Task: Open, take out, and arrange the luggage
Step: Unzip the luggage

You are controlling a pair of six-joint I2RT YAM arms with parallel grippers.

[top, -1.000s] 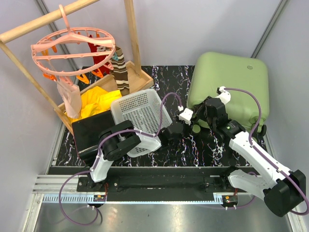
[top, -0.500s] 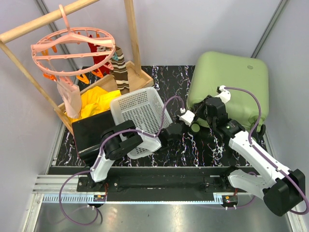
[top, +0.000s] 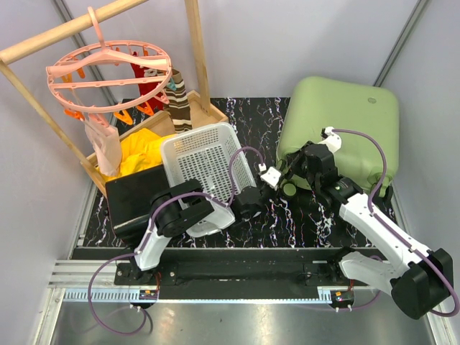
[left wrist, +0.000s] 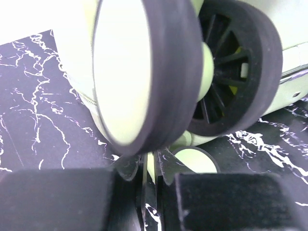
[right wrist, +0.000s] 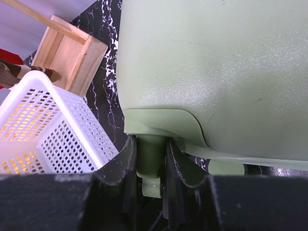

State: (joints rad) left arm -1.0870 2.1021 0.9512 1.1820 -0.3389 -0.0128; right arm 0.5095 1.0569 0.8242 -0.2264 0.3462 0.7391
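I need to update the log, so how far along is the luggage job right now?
Nothing looks finished: the luggage is closed. In hand: the right pincer is clamped on a wheel stem, and the left pincer sits nearly closed by a wheel; its hold is unclear. Left: opening, unpacking, arranging.

The light-green hard-shell luggage [top: 345,118] is lying shut at upper right, dark wheels [left wrist: 236,72] facing the frame's bottom.

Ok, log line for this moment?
suitcase: closed | left end effector: shut at wheel | right end effector: clamped on wheel stem
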